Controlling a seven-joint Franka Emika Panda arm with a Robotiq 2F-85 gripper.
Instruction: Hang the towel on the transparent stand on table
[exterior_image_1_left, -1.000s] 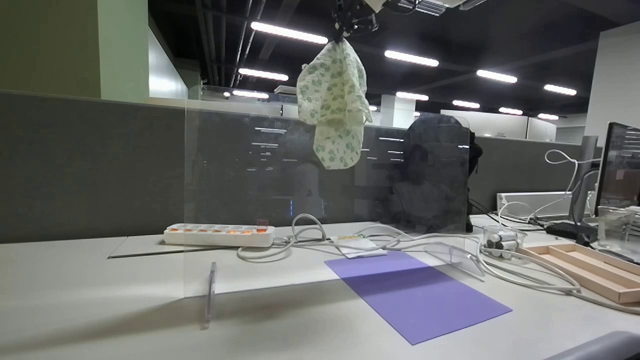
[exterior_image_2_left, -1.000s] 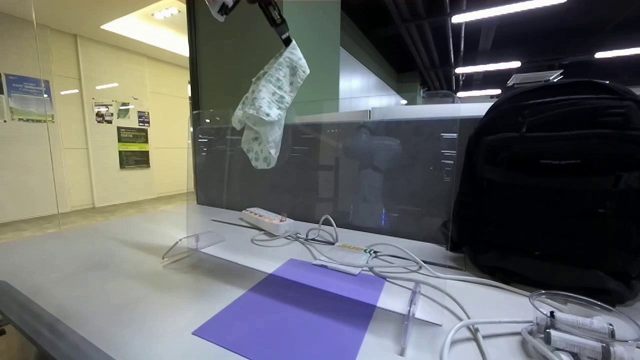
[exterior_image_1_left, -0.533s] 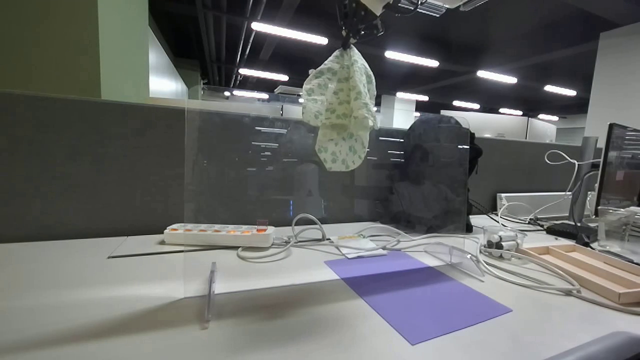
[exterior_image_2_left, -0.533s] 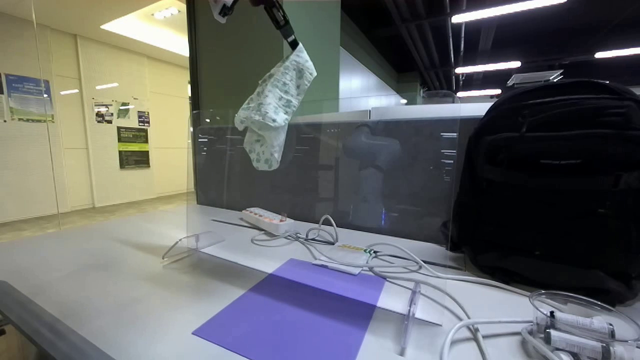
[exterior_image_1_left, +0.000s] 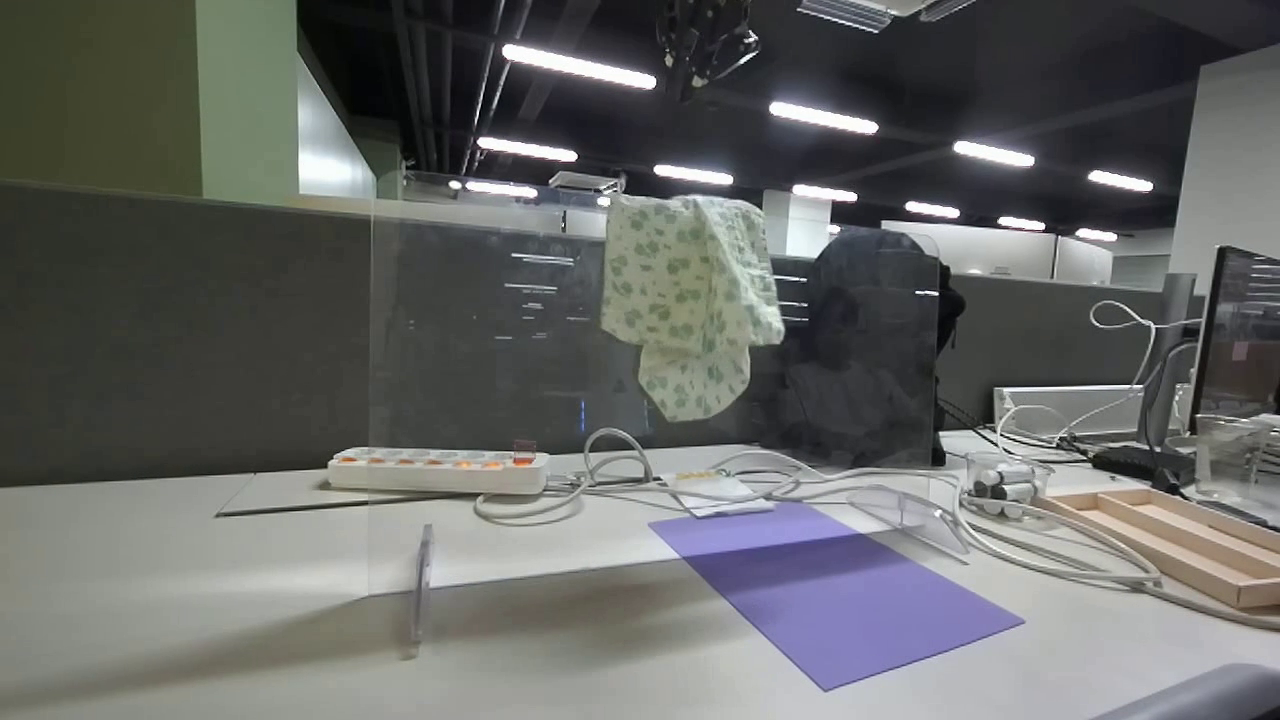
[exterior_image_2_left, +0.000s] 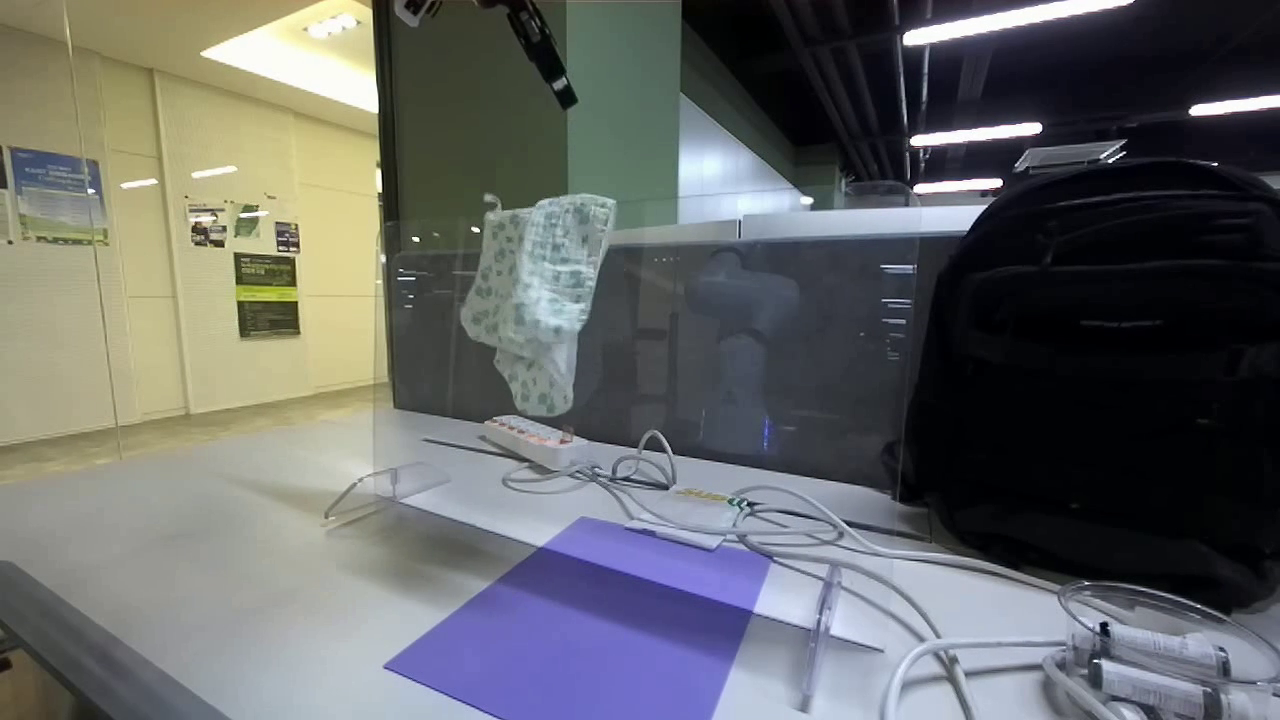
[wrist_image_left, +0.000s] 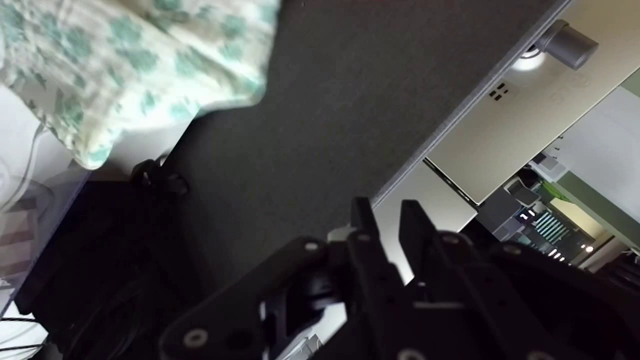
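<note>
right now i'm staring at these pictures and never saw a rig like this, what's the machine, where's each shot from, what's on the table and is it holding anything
The machine is a robot arm, mostly out of frame; its two-fingered gripper hangs above the table. Both exterior views come from cameras outside the robot. The wrist view comes from a camera on the arm, so dark fingers loom large there.

On the table are the transparent stand, a purple sheet, a white power strip, white cables and a wooden tray.

Nothing seems to be held: the fingers stand slightly apart, gripping no cloth. The towel appears draped over the stand's top edge, below the gripper.
</note>
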